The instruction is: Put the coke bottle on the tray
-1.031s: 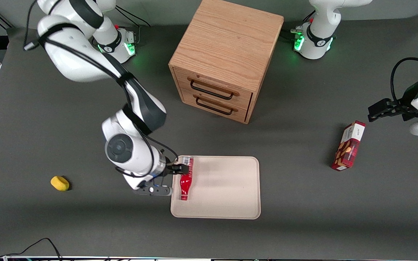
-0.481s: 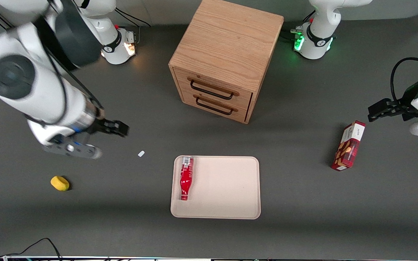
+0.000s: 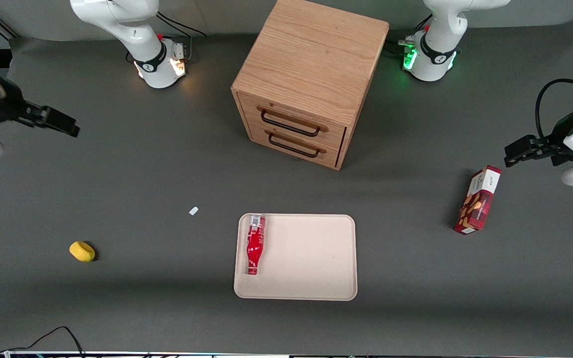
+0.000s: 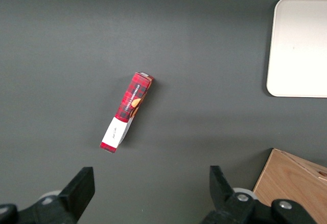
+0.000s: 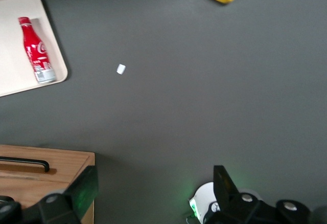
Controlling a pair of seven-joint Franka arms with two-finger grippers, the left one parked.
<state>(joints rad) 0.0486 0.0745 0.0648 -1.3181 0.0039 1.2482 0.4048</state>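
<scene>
In the front view, reading from left to right: the working arm's gripper (image 3: 60, 123) hangs high over the table at the working arm's end, well apart from everything else. Its two dark fingers stand spread with nothing between them, as the right wrist view also shows.

Next, nearer the camera, a small yellow object (image 3: 82, 251) lies on the dark grey table (image 3: 142, 308). A tiny white scrap (image 3: 193, 211) lies between it and the tray.

At the centre sits the tray (image 3: 311, 258), cream-beige, flat, with rounded corners and a low rim. The coke bottle (image 3: 255, 243) lies on its side inside the tray, along the edge toward the working arm, its narrow red neck pointing at the camera. It is slim and red with white lettering and a clear silvery base end.

It looks light and rigid, probably smooth and a little slippery, and likely to roll because it is round. The best hold would be across the wide middle of the body, not the thin neck.

The placing looks done.

Above the tray in the view stands a wooden drawer cabinet (image 3: 311, 74). Toward the parked arm's end lies a red snack box (image 3: 478, 200).
</scene>
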